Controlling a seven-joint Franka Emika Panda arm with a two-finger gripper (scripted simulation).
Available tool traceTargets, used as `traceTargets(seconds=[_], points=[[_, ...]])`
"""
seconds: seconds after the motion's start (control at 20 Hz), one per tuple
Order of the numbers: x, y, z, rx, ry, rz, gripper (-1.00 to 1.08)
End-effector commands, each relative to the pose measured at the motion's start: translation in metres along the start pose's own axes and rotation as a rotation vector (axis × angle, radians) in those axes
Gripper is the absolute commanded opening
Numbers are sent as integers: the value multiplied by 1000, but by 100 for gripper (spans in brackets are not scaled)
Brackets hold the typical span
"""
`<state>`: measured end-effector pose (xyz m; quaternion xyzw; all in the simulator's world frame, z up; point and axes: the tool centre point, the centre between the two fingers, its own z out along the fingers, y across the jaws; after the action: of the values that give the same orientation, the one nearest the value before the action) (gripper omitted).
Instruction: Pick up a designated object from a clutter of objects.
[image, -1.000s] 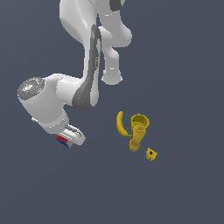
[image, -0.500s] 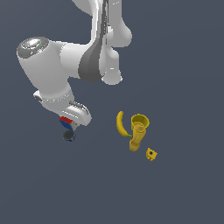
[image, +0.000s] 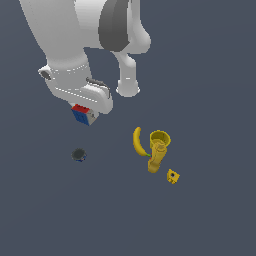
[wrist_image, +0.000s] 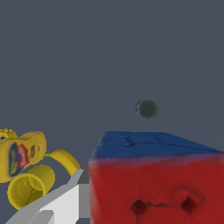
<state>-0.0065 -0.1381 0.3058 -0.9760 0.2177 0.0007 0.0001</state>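
— Filling the lower part of the wrist view was the puzzle cube (wrist_image: 157, 183), red face toward the camera and a blue face above it, with one grey finger (wrist_image: 59, 203) pressed flat against its side.

— So the gripper (image: 85, 114) was clamped on it?

— It was. In the exterior view the cube (image: 82, 115) sat tucked under the white hand, red on top, blue and white below, and clear of the floor. It hung in the air, well apart from everything else.

— What lay under it?

— Only the dark round disc (image: 78, 155), down on the grey floor (image: 210, 220), a little below the cube in the exterior view. The wrist view showed the same disc (wrist_image: 147, 109) beyond the cube's blue edge, alone on the floor.

— And the rest of the clutter?

— Off toward the exterior view's right. The banana (image: 137, 141) curved just beside the yellow mug-like vessel (image: 160, 138), which had a yellow bottle (image: 155, 159) lying against it; I could not tell whether banana and vessel touched. The tiny yellow block (image: 173, 176) lay near the bottle's far end, apart from it.

— Anything behind all that?

— The arm's white base post (image: 128, 80), standing on the floor farther back.
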Motion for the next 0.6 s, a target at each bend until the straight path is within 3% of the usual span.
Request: traceTargets(seconds=[0.0,0.55], points=[[-12,-3,-21,-1,2,0,-100],[-42,-12,-79,-1,2,0,-100]])
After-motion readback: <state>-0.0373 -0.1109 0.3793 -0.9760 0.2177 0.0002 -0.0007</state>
